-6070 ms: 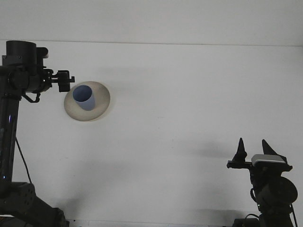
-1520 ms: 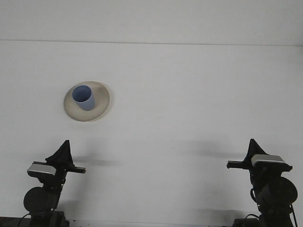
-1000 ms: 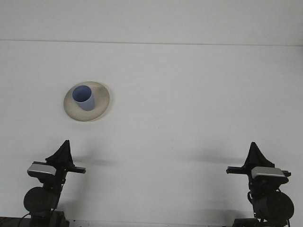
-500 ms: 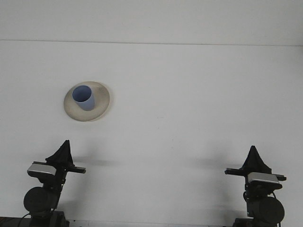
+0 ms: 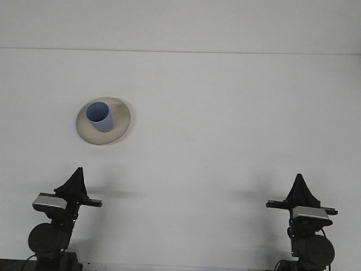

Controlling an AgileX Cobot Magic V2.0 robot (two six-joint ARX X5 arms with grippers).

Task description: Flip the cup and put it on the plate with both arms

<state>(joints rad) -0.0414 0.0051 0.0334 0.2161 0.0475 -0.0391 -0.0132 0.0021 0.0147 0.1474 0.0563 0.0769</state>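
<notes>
Cup first: the small pale-blue plastic cup (image 5: 101, 116) is standing mouth-up on the round cream-coloured plate (image 5: 119, 129), sitting a bit toward the plate's far-left side. Both are out on the left half of the plain white table (image 5: 225, 113). So from where I'm standing the job looks basically done, cup is upright and on the plate.

Left gripper (image 5: 76, 174) is parked low at the near edge, and the cup lies straight ahead of it, further out over the table and a touch to its right. Right gripper (image 5: 298, 182) is parked at the near edge on the other side, well apart from the plate, with the cup far off to its front-left. So if anything needs another touch, the left arm is clearly the nearer one. The cup's long axis is vertical, so a grab would come from the side or the rim.

Both pincers look pinched together into a single black point, nothing held in either.
</notes>
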